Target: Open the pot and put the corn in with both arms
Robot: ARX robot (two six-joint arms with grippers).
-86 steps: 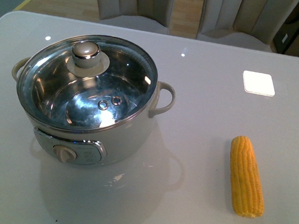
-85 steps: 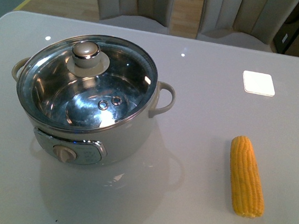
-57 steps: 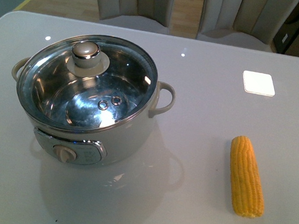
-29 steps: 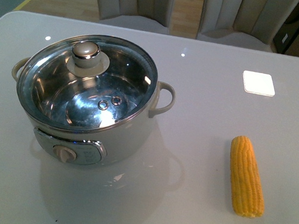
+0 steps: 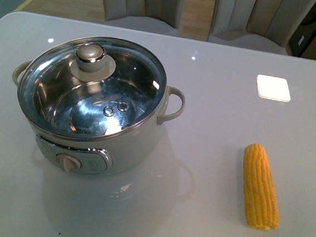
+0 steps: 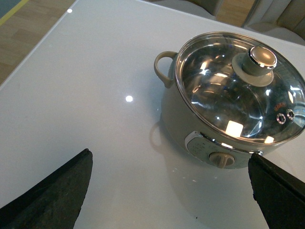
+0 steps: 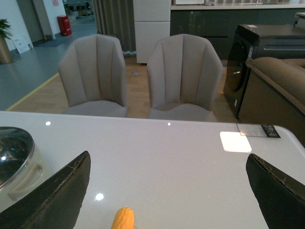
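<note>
The cream-white pot (image 5: 127, 143) stands at the left of the white table, its control knob (image 5: 68, 162) facing me. The glass lid (image 5: 94, 84) with its steel knob (image 5: 91, 54) sits shut on it. The yellow corn (image 5: 260, 185) lies on the table at the right. Neither arm shows in the front view. In the left wrist view the open left gripper (image 6: 171, 191) hovers over the table in front of the pot (image 6: 190, 129). In the right wrist view the open right gripper (image 7: 167, 191) is above the table, with the corn's tip (image 7: 123, 219) between its fingers.
A white square of reflected light lies at the back right of the table. Two grey chairs (image 7: 143, 76) stand behind the table's far edge. A dark cabinet (image 7: 267, 52) and a sofa are to the right beyond it.
</note>
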